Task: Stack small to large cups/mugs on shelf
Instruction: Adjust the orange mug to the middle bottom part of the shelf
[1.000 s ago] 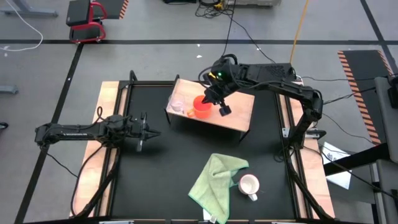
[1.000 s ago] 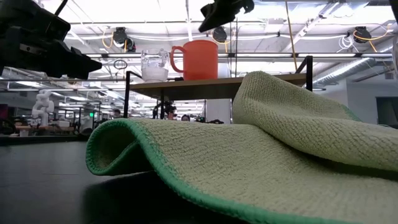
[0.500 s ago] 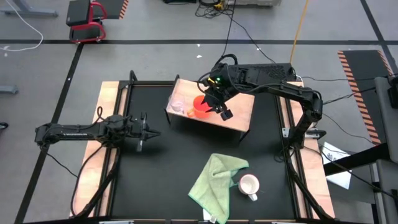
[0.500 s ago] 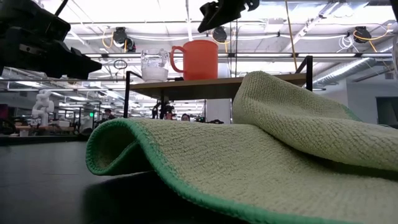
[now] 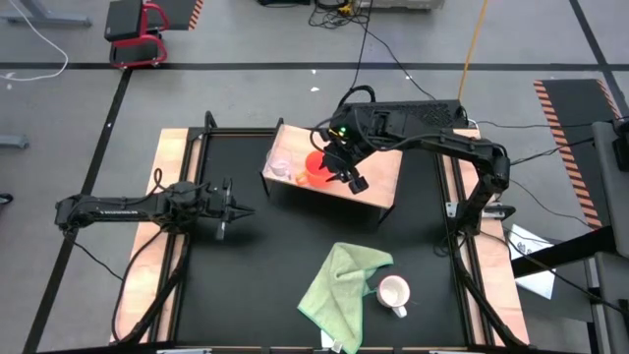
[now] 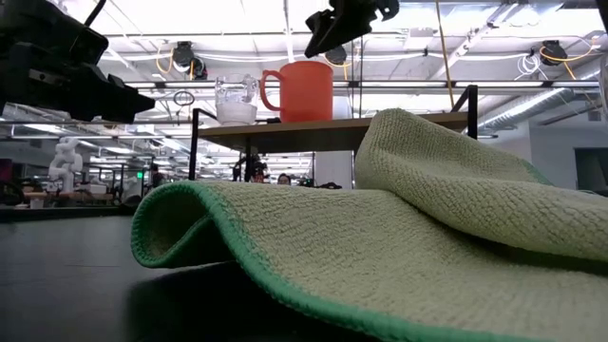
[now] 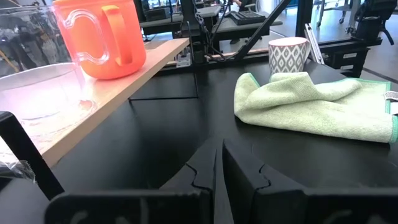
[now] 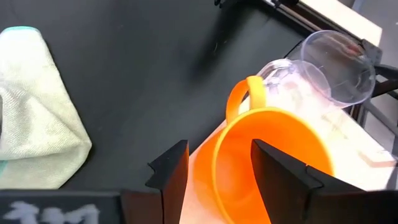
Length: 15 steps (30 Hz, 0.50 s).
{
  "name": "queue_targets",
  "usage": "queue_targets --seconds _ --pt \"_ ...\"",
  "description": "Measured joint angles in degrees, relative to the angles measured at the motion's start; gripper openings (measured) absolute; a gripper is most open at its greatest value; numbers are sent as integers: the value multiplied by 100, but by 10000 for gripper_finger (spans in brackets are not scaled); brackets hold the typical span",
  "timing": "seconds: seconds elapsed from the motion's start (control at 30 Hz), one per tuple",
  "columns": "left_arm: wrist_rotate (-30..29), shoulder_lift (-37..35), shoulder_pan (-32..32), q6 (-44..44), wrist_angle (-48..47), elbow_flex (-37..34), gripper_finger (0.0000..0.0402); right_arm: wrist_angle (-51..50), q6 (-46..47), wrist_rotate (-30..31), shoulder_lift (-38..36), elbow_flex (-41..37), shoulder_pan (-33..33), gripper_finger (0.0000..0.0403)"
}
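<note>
The orange mug (image 5: 314, 167) stands upright on the light-wood shelf (image 5: 378, 177), its handle toward the clear glass cup (image 5: 282, 165) beside it. My right gripper (image 8: 214, 168) hovers open just above the orange mug (image 8: 273, 155); in the low view it (image 6: 347, 19) is clear of the rim. The white mug (image 5: 393, 292) stands on the black table at the near right, against the green cloth (image 5: 341, 285). My left gripper (image 5: 236, 206) waits shut at the table's left, pointing level toward the right.
The crumpled green cloth (image 6: 380, 228) fills the near middle of the table. The shelf's dark legs (image 6: 195, 142) and front edge (image 7: 124, 81) stand at the far middle. Bare black tabletop (image 5: 256, 265) lies between the left arm and the cloth.
My right gripper has tipped a little farther down over the orange mug and covers more of it in the high view. The mug and the glass cup have kept their places on the shelf.
</note>
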Motion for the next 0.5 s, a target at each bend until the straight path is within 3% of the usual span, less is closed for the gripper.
queue_targets --seconds 0.5 --pt "0 0 0 1 0 0 31 323 274 20 0 -184 19 165"
